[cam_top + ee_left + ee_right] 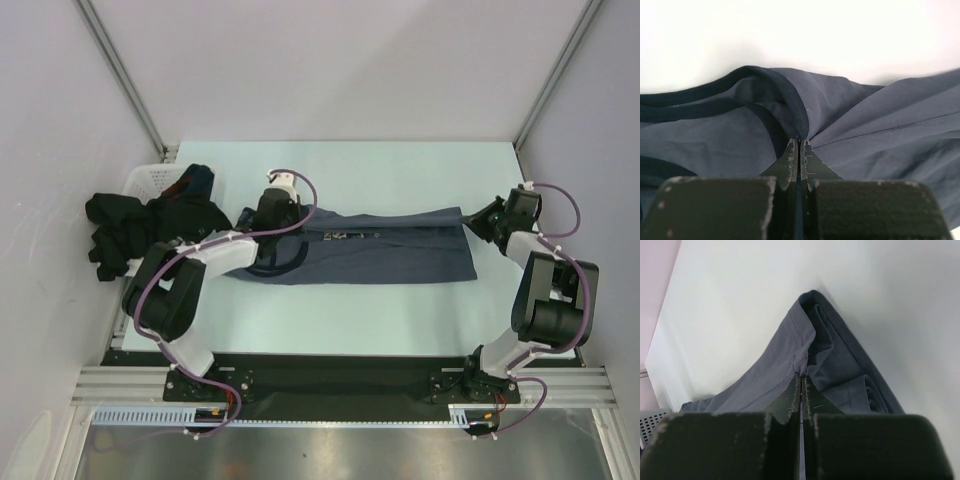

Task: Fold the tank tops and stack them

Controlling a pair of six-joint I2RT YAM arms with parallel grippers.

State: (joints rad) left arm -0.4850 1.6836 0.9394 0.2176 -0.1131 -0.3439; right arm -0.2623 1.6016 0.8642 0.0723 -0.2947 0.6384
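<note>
The pale table (400, 310) carries the slate blue-grey tank top (390, 255), a soft, creased strip stretched across mid-table. The black tank top (130, 230) lies crumpled at the left edge. The left gripper (798, 145) and right gripper (801, 377) each pinch the slate cloth at opposite ends.

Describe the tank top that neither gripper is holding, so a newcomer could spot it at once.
Start at the table's left edge, where a white basket sits near the far corner. The black tank top lies in a crumpled heap beside it, spilling past the edge. Unlike the blue-grey tank top stretched flat mid-table, it is black, bunched and unheld.
</note>
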